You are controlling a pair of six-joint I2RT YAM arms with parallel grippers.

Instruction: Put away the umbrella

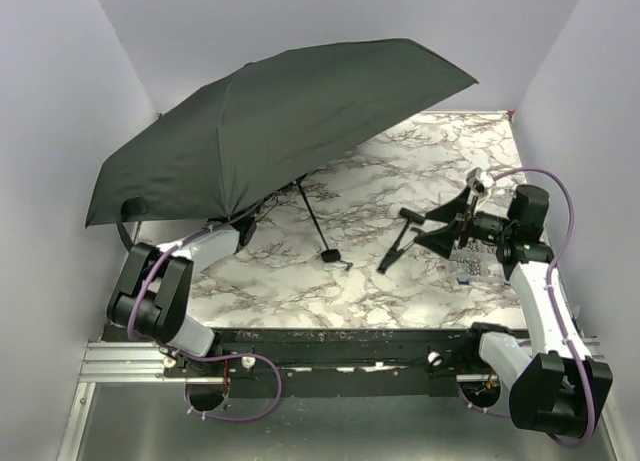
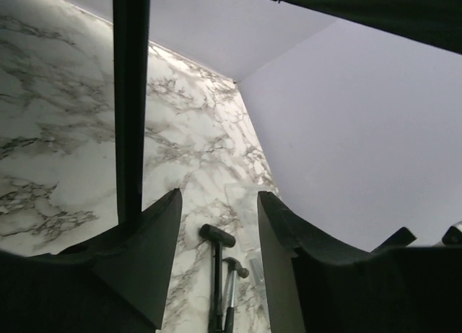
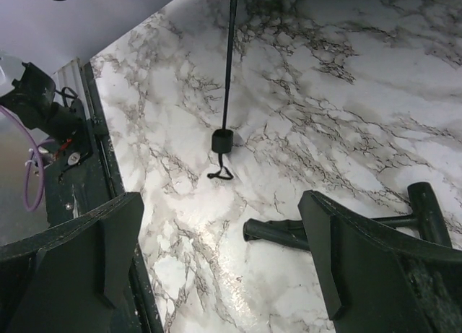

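Where the umbrella (image 1: 280, 121) stands: open over the back-left part of the marble table (image 1: 420, 171), with its black canopy spread wide and its knob handle (image 1: 329, 254) down on the marble near the middle.
Canopy edges: the left rim hangs past the table's left edge, close to the left wall (image 1: 45, 111); I cannot tell whether it touches. The far right tip rises in front of the back wall (image 1: 300, 11).
Open room: bare marble lies right of the shaft and toward the back right corner. Two hammers (image 1: 405, 236) lie between the knob and the right gripper.
Long axis: the thin shaft (image 1: 312, 219) slants from under the canopy toward the near edge. The knob end is lowest and nearest the arms, and the canopy top is turned up and away. The strap (image 3: 220, 173) lies on the marble by the knob.
Left gripper (image 2: 219, 196): under the canopy, fingers apart with nothing between them. The shaft passes just outside the finger (image 2: 155, 253) on the left of the wrist view; contact cannot be told.
Right gripper (image 3: 222, 203): fingers wide apart, holding nothing, above the marble at the right side. It faces the hammers and the knob and is apart from both.
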